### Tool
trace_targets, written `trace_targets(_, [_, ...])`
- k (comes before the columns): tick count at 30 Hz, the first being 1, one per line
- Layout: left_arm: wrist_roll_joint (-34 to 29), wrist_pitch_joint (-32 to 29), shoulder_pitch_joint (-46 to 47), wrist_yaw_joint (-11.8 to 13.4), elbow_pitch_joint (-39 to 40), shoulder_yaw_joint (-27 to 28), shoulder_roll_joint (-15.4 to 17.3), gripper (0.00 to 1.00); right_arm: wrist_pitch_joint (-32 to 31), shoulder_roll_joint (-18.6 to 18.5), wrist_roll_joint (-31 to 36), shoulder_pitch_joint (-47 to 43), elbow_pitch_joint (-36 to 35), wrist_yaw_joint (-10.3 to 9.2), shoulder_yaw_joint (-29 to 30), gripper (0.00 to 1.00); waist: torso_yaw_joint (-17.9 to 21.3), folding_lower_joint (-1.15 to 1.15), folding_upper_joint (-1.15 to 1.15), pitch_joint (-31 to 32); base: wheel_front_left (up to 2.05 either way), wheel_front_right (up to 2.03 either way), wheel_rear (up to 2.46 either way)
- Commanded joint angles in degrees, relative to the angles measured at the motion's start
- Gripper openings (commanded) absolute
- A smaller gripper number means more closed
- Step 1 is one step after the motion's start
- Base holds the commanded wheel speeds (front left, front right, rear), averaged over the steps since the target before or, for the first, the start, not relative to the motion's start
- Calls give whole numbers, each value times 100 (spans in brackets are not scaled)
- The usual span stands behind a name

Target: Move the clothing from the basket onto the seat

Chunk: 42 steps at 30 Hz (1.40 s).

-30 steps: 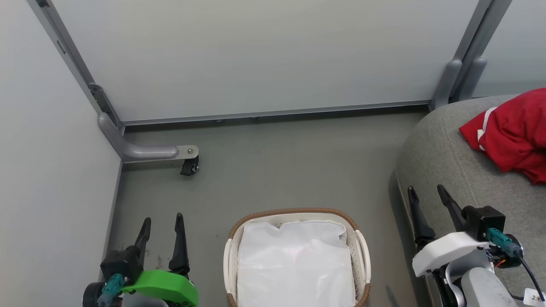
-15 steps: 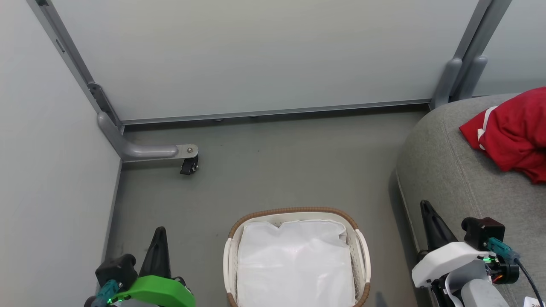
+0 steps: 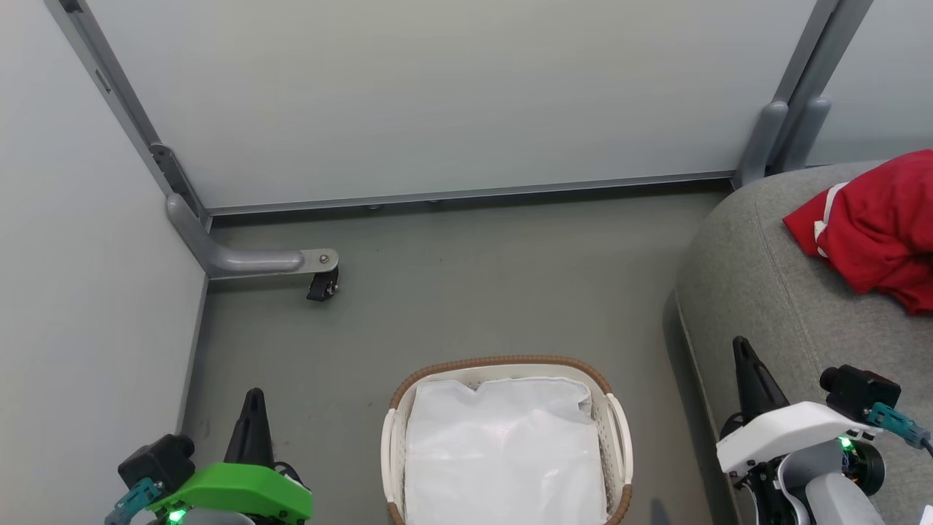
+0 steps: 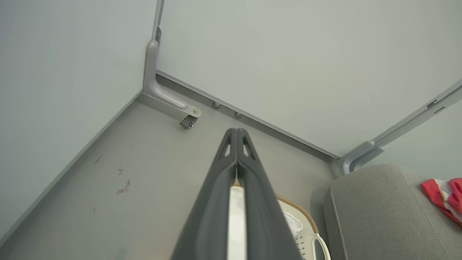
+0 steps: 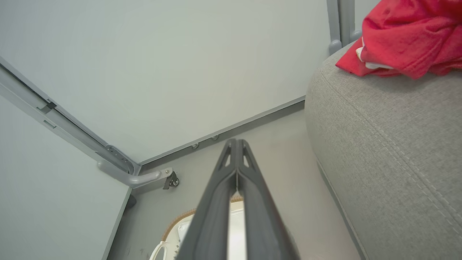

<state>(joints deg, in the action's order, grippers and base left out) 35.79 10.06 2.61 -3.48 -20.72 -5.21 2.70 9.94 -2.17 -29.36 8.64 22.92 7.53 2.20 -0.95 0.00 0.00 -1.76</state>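
Closing since a second ago, now pressing fingers (image 4: 216,187) together on nothing: left gripper (image 3: 254,395), right gripper (image 3: 741,344) | lying ahead and right of right gripper, on large grey fabric sofa seat (image 3: 765,284): bright red white-trimmed clothing (image 3: 875,226) | sitting between grippers: oval white perforated plastic basket (image 3: 503,361), brown rim, holding plain white sheet (image 3: 503,452)

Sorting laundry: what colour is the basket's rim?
Brown, woven-look basket rim; clearest in the head view.

Crumpled red clothing (image 3: 878,230) on grey seat (image 3: 773,292), white-lined basket (image 3: 616,426) on floor beside it
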Motion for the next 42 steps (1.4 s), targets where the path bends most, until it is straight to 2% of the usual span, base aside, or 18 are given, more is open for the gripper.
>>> trace_targets(1, [203,-45,127,-33,111,69,11,0,-53,-33,-233,16,-124,-1,30,0,1,0,0,2,0,0,0])
trace_targets(20, [1625,-464,207,-135,263,358,15,0,-465,-47,-1811,-52,-337,-2,135,0,18,0,0,30,0,0,0])
trace_targets(42, [2946,-861,277,-223,401,634,19,0,-855,-61,-3284,-124,-528,-3,235,0,37,0,0,62,0,0,0])
